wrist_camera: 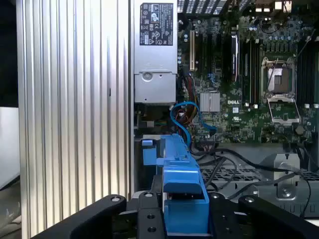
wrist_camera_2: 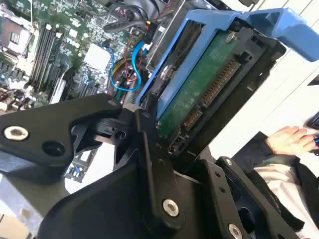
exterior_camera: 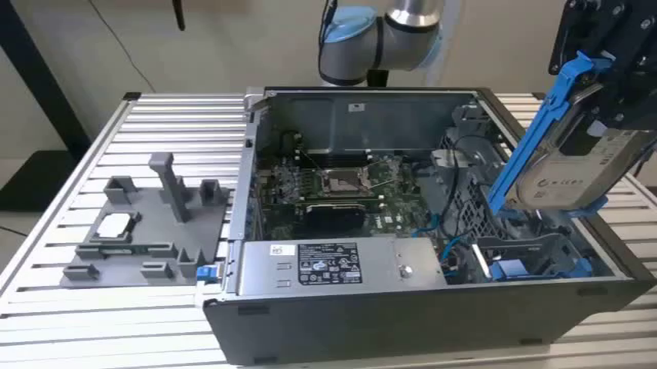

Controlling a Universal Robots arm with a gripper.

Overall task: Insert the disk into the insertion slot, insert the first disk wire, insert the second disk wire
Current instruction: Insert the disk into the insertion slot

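Hanging tilted over the open dark-grey metal computer case, at the exterior view's right: flat silver-grey disk with a white label, in a bright blue plastic carrier frame. The black gripper is clamped on it. The grey-and-blue drive bay sits below. In the second wrist view, the disk's green circuit-board side shows.

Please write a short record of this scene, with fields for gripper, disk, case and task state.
gripper: shut on the disk
disk: in its blue frame, tilted, in the air above the case, at the exterior view's right
case: open, on the table, motherboard visible
task state: disk not yet inserted
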